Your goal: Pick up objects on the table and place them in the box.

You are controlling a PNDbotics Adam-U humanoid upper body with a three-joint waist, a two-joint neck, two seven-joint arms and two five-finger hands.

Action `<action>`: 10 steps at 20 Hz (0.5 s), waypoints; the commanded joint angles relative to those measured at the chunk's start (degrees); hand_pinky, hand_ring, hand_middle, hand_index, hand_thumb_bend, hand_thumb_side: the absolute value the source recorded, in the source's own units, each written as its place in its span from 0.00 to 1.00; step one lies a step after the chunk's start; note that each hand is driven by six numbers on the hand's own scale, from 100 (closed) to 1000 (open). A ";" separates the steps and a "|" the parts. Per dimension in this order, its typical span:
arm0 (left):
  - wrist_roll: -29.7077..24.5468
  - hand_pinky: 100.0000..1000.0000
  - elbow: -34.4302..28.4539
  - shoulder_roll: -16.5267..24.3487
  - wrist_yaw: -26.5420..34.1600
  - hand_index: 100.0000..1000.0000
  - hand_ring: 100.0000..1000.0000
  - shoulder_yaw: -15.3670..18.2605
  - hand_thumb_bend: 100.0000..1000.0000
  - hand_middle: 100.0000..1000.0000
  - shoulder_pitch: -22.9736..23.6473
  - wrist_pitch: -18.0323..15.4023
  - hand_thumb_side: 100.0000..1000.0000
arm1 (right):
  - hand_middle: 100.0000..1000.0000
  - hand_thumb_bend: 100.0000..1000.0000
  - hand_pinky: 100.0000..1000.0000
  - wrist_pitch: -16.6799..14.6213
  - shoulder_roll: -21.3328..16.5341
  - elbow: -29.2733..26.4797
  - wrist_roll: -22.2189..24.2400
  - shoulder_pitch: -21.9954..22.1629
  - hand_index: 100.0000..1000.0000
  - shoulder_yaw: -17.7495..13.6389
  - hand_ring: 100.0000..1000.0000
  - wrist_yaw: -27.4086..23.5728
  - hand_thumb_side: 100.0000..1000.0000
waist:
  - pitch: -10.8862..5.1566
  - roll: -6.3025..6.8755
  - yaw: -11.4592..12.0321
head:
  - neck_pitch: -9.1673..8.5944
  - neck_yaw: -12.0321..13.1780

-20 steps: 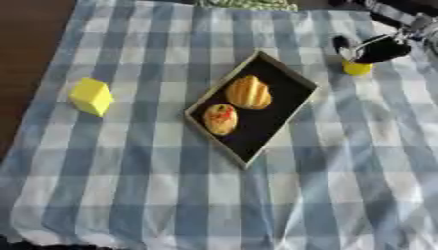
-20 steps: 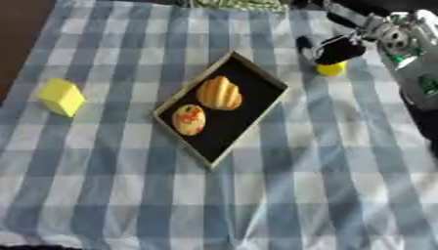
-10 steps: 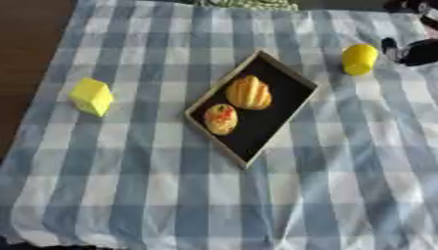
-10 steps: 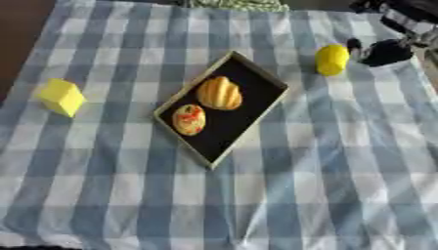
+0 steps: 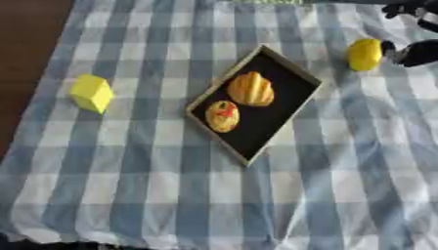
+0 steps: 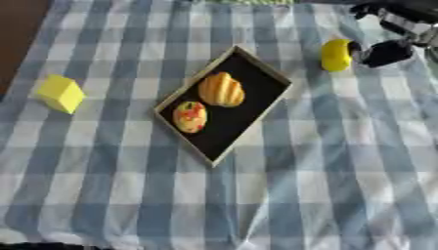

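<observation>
Right hand beside the lemon, box holding two items.

Left eye view: the box (image 5: 291, 112) lies askew mid-cloth with a bun (image 5: 251, 89) and a small pastry (image 5: 222, 115) inside; a yellow block (image 5: 91, 93) sits well apart to its left. Right eye view: the right hand (image 6: 386, 50) touches the lemon (image 6: 335, 54) from the side, whether it grasps I cannot tell. The pick looks unfinished; next it must close round the lemon and carry it to the box.

Blue-and-white checked tablecloth (image 5: 128, 161), brown floor (image 5: 26, 29) at left
</observation>
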 commanded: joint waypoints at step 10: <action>-0.39 0.73 -0.43 1.24 0.56 0.75 0.80 0.16 0.00 0.58 -1.41 -0.43 0.66 | 0.89 0.01 0.98 -0.32 0.68 7.63 -2.51 -2.67 0.98 0.07 1.00 10.16 0.24 | 1.49 0.78 0.98 | 0.24 -0.67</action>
